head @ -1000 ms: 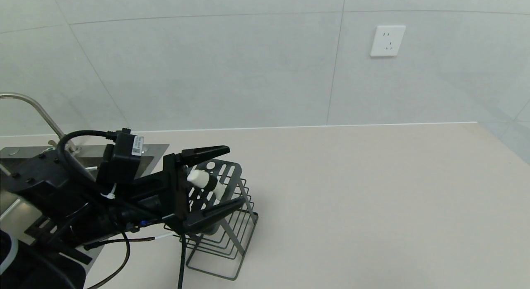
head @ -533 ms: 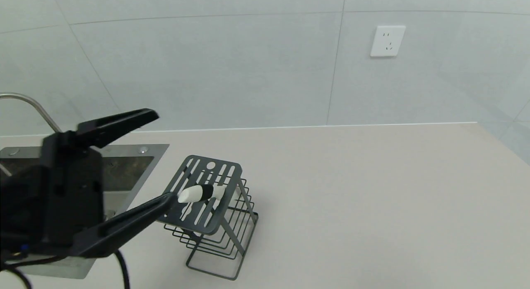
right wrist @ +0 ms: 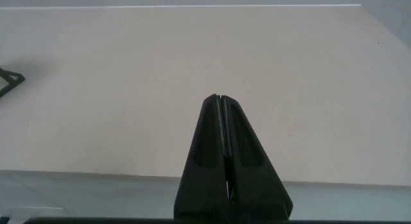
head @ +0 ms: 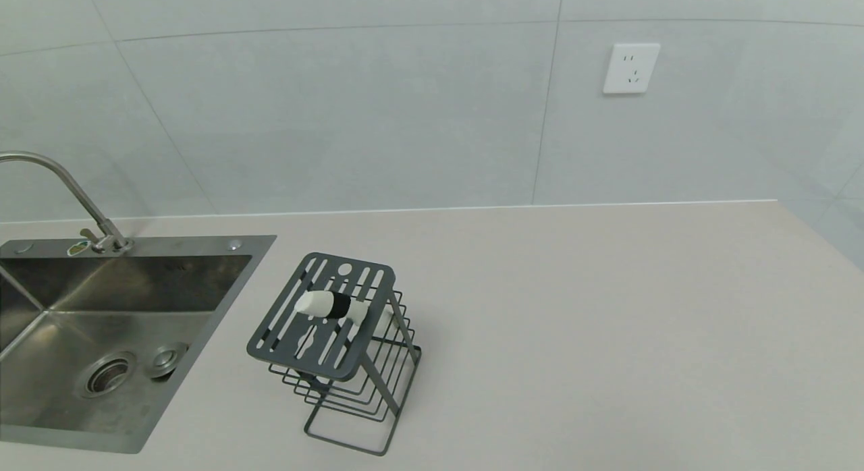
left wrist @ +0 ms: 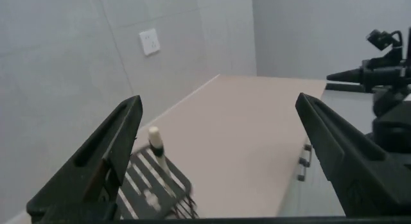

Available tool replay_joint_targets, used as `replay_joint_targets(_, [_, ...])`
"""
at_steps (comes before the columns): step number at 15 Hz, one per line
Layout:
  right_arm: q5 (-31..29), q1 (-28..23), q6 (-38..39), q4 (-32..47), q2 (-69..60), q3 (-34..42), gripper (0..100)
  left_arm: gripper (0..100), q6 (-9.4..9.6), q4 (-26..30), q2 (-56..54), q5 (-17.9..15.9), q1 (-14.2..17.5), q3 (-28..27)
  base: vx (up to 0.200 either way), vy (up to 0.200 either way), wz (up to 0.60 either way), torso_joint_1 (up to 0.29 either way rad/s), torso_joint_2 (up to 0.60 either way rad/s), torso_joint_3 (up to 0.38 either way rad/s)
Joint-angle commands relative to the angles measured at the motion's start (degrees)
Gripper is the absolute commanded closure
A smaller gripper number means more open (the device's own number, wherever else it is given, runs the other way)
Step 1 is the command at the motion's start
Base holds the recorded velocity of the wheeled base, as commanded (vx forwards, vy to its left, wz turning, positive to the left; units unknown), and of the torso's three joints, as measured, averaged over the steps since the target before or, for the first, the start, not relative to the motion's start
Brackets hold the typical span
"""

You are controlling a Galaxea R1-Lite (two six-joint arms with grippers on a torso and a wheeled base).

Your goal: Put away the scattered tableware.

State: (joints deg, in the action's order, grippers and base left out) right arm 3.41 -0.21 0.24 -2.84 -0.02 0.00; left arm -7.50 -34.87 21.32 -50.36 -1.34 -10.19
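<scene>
The rack (head: 341, 367) is matt dark metal, the sink (head: 47, 268) brushed steel, the counter (head: 574, 322) smooth and matt.

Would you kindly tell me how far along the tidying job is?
Done: the white-handled utensil sits in the slotted rack. In hand: nothing; the left gripper is open, the right gripper shut, both empty. Left: probably nothing; the counter holds no other tableware.

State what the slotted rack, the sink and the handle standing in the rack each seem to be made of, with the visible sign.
Rack: probably metal with a dark grey matt coating; thin wire bars and a thin slotted plate.
Sink: likely stainless steel, brushed; silvery with soft streaked reflections.
Handle: smooth, white with a black band; plastic or ceramic, cannot tell which.
</scene>
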Motion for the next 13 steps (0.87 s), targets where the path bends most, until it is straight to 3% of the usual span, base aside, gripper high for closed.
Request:
replay_joint_targets(1, [-0.1, 0.0, 0.2, -0.1, 0.0, 0.0, 100, 0, 2.22, 15.2, -18.2, 4.9, 3.2, 4.1, 0.000, 0.000, 0.00, 0.000, 0.00, 0.000])
replay_joint_targets(2, [-0.1, 0.0, 0.9, -0.1, 0.0, 0.0, 100, 0, 4.25, 15.3, -18.2, 8.0, 3.2, 7.7, 0.000, 0.000, 0.00, 0.000, 0.00, 0.000])
replay_joint_targets(3, [-0.7, 0.0, 1.5, -0.1, 0.1, 0.0, 100, 0, 9.78, 17.6, -18.2, 14.8, 3.2, 10.2, 0.000, 0.000, 0.00, 0.000, 0.00, 0.000])
replay_joint_targets(4, [-1.7, 0.0, 2.0, -0.1, 0.0, 0.0, 100, 0, 13.30, 21.9, -18.2, 20.7, 3.2, 10.0, 0.000, 0.000, 0.00, 0.000, 0.00, 0.000])
replay_joint_targets(5, [-8.1, 0.0, 2.9, 0.3, 0.0, 0.0, 100, 0, 19.36, 32.5, -21.3, 42.1, 1.5, 10.1, 0.000, 0.000, 0.00, 0.000, 0.00, 0.000])
replay_joint_targets(6, [-11.9, 0.0, 3.2, 0.4, 0.0, 0.0, 100, 0, 19.36, 35.0, -21.3, 51.2, 1.5, 9.4, 0.000, 0.000, 0.00, 0.000, 0.00, 0.000])
replay_joint_targets(9, [-10.3, 0.0, 3.4, 0.8, 0.0, 0.0, 100, 0, 16.99, 34.6, -21.3, 52.2, 1.5, 9.4, 0.000, 0.000, 0.00, 0.000, 0.00, 0.000])
replay_joint_targets(13, [-9.9, 0.0, 3.3, 0.9, 0.0, -0.1, 100, 0, 16.90, 34.4, -21.3, 50.0, 1.5, 9.5, 0.000, 0.000, 0.00, 0.000, 0.00, 0.000])
